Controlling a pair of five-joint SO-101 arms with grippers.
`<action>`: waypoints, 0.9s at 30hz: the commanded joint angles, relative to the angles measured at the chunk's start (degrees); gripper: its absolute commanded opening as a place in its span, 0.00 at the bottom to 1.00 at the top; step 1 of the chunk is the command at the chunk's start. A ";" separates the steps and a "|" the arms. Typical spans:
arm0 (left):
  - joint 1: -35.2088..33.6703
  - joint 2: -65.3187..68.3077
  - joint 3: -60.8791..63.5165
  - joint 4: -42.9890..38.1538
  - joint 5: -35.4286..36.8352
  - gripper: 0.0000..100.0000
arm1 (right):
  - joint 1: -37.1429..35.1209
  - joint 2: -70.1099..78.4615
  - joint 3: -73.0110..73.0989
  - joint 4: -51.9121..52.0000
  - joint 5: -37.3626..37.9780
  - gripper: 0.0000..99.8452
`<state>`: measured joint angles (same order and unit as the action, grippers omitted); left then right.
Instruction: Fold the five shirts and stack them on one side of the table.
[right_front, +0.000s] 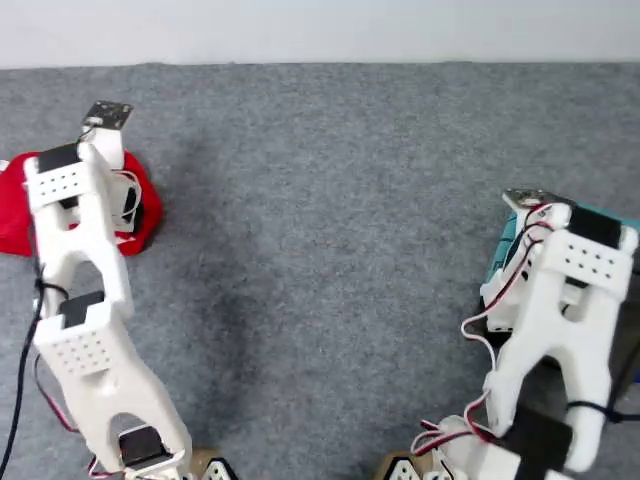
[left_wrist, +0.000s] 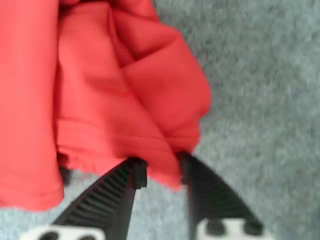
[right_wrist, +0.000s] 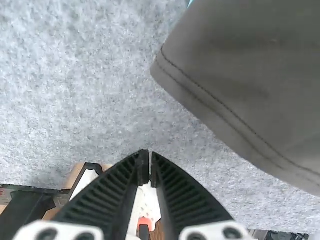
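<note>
Left wrist view: left pincer (left_wrist: 160, 162) parted astride red shirt (left_wrist: 110, 90) hem; right pincer (right_wrist: 150, 155) closed, empty.

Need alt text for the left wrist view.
The left gripper, fingers apart, straddles the edge of a crumpled red shirt. The shirt lies on the grey table.

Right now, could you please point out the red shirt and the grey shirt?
red shirt (left_wrist: 125, 90), left wrist view, middle of the crumpled fabric
grey shirt (right_wrist: 250, 75), right wrist view, flat fabric inside the hem
</note>
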<state>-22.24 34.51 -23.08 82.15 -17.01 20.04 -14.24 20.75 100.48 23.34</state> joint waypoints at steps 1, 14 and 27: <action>1.32 0.62 -6.02 -0.44 0.79 0.01 | -0.48 -5.32 1.05 2.33 -0.44 0.01; 10.20 0.70 -34.86 18.55 8.79 0.01 | -0.48 -13.58 6.07 2.33 -0.18 0.01; 36.75 -13.45 -43.91 18.46 10.99 0.01 | -0.48 -13.32 5.98 2.24 -0.09 0.01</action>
<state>7.82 27.38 -63.96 99.38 -6.20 20.04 -25.85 27.25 100.48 23.34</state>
